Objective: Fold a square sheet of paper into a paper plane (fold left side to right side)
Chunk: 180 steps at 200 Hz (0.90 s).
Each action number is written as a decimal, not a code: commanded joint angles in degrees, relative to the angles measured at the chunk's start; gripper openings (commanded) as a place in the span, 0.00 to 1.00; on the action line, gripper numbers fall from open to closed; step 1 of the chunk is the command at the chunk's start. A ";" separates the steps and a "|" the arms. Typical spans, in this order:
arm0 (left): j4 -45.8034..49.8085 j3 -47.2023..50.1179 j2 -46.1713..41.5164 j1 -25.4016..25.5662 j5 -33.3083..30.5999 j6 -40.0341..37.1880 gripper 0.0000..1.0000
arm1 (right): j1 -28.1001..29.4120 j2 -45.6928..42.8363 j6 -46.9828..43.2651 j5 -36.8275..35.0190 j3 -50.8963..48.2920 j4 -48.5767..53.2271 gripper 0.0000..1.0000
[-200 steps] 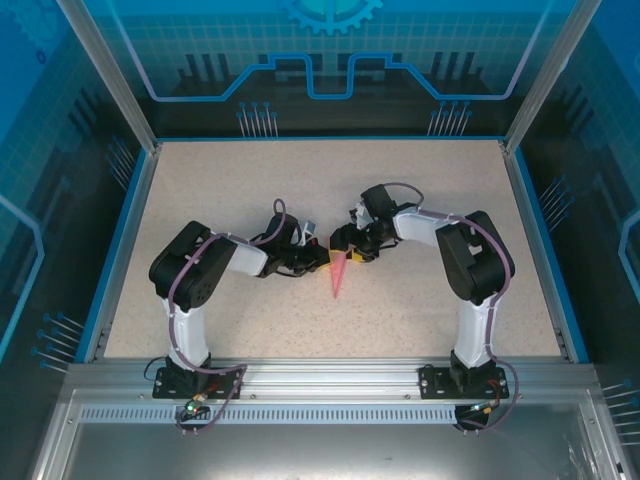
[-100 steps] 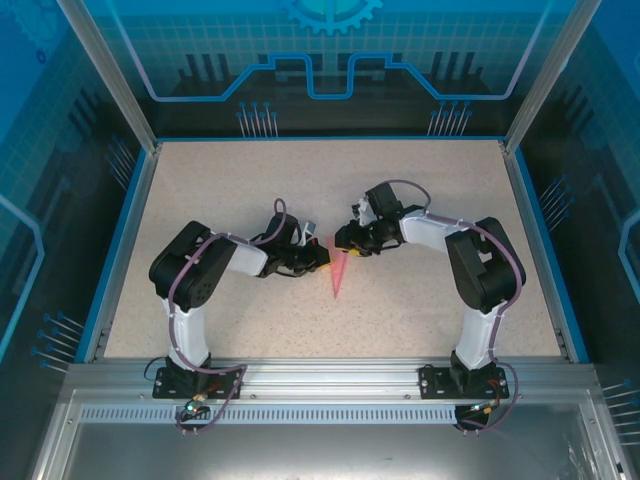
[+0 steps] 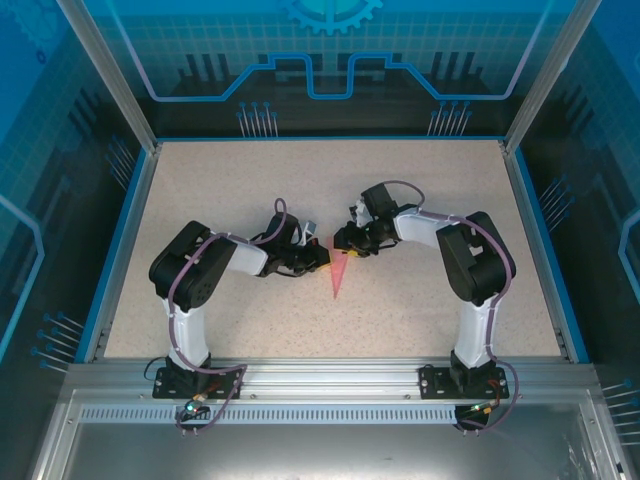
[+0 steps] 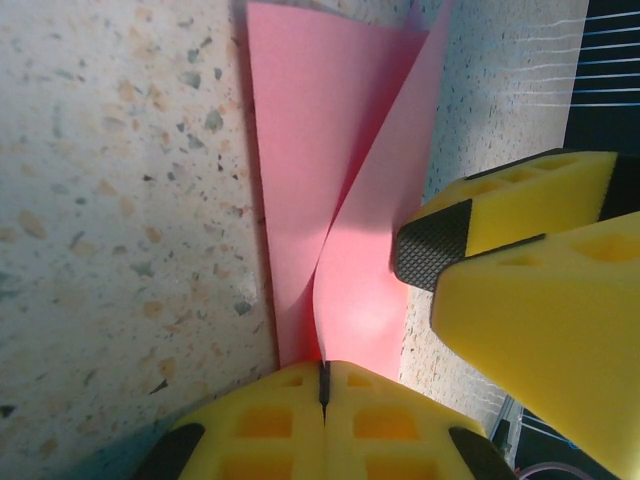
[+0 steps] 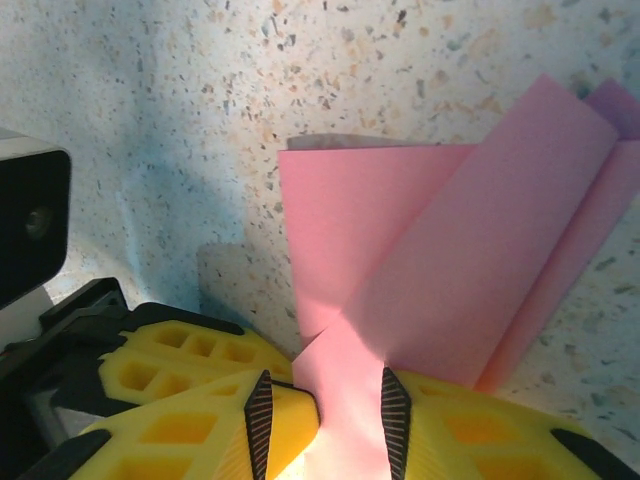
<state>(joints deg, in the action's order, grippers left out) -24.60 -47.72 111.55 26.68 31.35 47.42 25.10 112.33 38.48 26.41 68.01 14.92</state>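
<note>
Your slim pink-red paper plane [image 3: 338, 276], thin matte paper folded into a pointed dart, lies mid-way across the speckled stone-look surface [image 3: 250, 190]. Its tip points to the near edge and its wide far end sits between the two hands. One smooth flap curls up off the rest.

Left hand [image 4: 322, 372], with yellow honeycomb-moulded fingers, is clenched tight, and that flap's edge runs into the seam.

Right hand [image 5: 325, 405]: ribbed black pads [image 5: 259, 420] stand apart with pink paper across the gap. Can't tell if it's actually gripping.

Versus a second ago, the paper plane and left arm are unmoved. The right hand has edged slightly farther and its fingers have drawn closer.
</note>
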 commanded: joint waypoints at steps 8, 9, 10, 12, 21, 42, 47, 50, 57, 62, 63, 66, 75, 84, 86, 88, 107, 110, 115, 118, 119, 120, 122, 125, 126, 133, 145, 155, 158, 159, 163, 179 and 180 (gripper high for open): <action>4.52 -0.57 2.23 0.11 -3.85 -2.42 0.00 | 0.65 1.07 -1.39 -1.27 1.47 2.63 0.37; 4.54 -0.59 2.25 0.12 -3.85 -2.42 0.00 | 0.69 1.05 -1.46 -1.34 1.44 2.74 0.37; 4.55 -0.60 2.30 0.08 -3.89 -2.42 0.00 | 0.67 1.14 -1.47 -1.40 1.43 2.74 0.37; 4.58 -0.61 2.28 0.10 -3.86 -2.42 0.00 | 0.65 1.18 -1.47 -1.46 1.43 2.75 0.37; 4.52 -0.74 2.36 0.13 -3.87 -2.39 0.00 | 0.65 1.26 -1.53 -1.57 1.24 2.82 0.37; 4.55 -0.79 2.61 0.13 -3.77 -2.32 0.00 | 0.64 1.44 -1.65 -1.98 0.99 3.17 0.37; 4.56 -0.79 2.62 0.06 -3.76 -2.32 0.00 | 0.66 1.54 -1.65 -2.06 1.03 3.26 0.37; 4.56 -0.79 2.62 0.12 -3.76 -2.30 0.00 | 0.65 1.63 -1.61 -2.17 0.91 3.26 0.37; 4.55 -0.79 2.71 0.12 -3.81 -2.33 0.00 | 0.65 1.74 -1.65 -2.29 0.85 3.30 0.37; 4.50 -0.79 2.78 0.07 -3.80 -2.25 0.00 | 0.69 1.87 -1.65 -2.29 0.89 3.46 0.37; 4.49 -0.79 2.79 0.10 -3.82 -2.25 0.00 | 0.67 1.90 -1.65 -2.31 0.94 3.45 0.37; 4.47 -0.79 2.80 0.09 -3.72 -2.20 0.00 | 0.65 2.00 -1.65 -2.35 0.97 3.65 0.37; 4.36 -0.84 2.89 0.11 -3.68 -2.26 0.00 | 0.65 2.27 -1.65 -2.44 1.15 4.10 0.37; 4.23 -0.79 2.82 0.13 -3.60 -2.16 0.00 | 0.64 2.58 -1.65 -2.81 1.24 4.77 0.36; 4.21 -0.73 2.80 0.13 -3.58 -2.09 0.00 | 0.69 2.73 -1.65 -2.89 1.25 5.01 0.36; 4.21 -0.75 2.73 0.11 -3.52 -2.14 0.00 | 0.66 2.81 -1.65 -3.02 1.32 5.20 0.36; 3.87 -0.29 1.87 0.09 -3.53 -1.96 0.00 | 0.52 3.40 -1.57 -4.49 1.43 7.73 0.36; 3.90 -0.20 1.58 0.13 -3.52 -1.98 0.00 | 0.58 3.55 -1.57 -4.71 1.43 8.14 0.36; 3.92 -0.09 1.16 0.11 -3.49 -1.90 0.00 | 0.54 3.71 -1.57 -5.01 1.35 8.64 0.36; 3.98 -0.01 0.88 0.13 -3.54 -1.89 0.00 | 0.49 3.81 -1.57 -5.22 1.34 8.90 0.36; 4.00 0.04 0.78 0.13 -3.56 -1.89 0.00 | 0.49 3.81 -1.57 -5.22 1.34 8.90 0.36; 4.06 0.06 0.74 0.13 -3.53 -1.89 0.00 | 0.48 3.83 -1.57 -5.27 1.34 8.99 0.36; 4.15 0.10 0.50 0.09 -3.54 -1.89 0.00 | 0.47 3.96 -1.57 -5.39 1.27 9.33 0.36; 4.30 0.16 0.12 0.12 -3.58 -1.89 0.00 | 0.47 4.10 -1.52 -5.67 1.25 9.60 0.35; 4.34 0.17 0.01 0.13 -3.58 -1.89 0.00 | 0.43 4.11 -1.50 -5.71 1.25 9.65 0.35; 4.64 0.31 -0.82 0.09 -3.66 -1.92 0.00 | 0.34 4.40 -1.48 -6.16 1.10 10.26 0.35; 5.49 0.65 -2.60 0.10 -3.82 -2.04 0.05 | 0.13 4.76 -1.32 -6.44 0.76 10.78 0.35; 6.15 1.03 -4.68 0.02 -3.98 -2.20 0.12 | -0.06 4.96 -1.13 -6.55 0.30 10.67 0.35; 6.51 1.22 -5.15 0.03 -4.08 -2.24 0.14 | -0.12 4.99 -1.10 -6.48 0.19 10.58 0.35; 6.54 1.27 -5.35 0.08 -4.09 -2.28 0.14 | -0.13 5.00 -1.07 -6.47 0.10 10.53 0.35; 7.21 1.34 -6.36 0.04 -4.27 -2.47 0.17 | -0.22 5.02 -1.02 -6.51 -0.05 10.49 0.35; 9.75 2.16 -10.12 -0.05 -4.93 -3.32 0.23 | -0.36 5.12 -1.03 -6.36 -0.46 10.07 0.35; 9.84 2.18 -10.34 -0.05 -4.96 -3.40 0.23 | -0.34 5.10 -1.03 -6.32 -0.49 10.06 0.35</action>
<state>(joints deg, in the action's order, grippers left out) -20.21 -47.16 107.74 26.94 28.71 46.44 25.12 114.19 37.45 24.47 69.49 19.05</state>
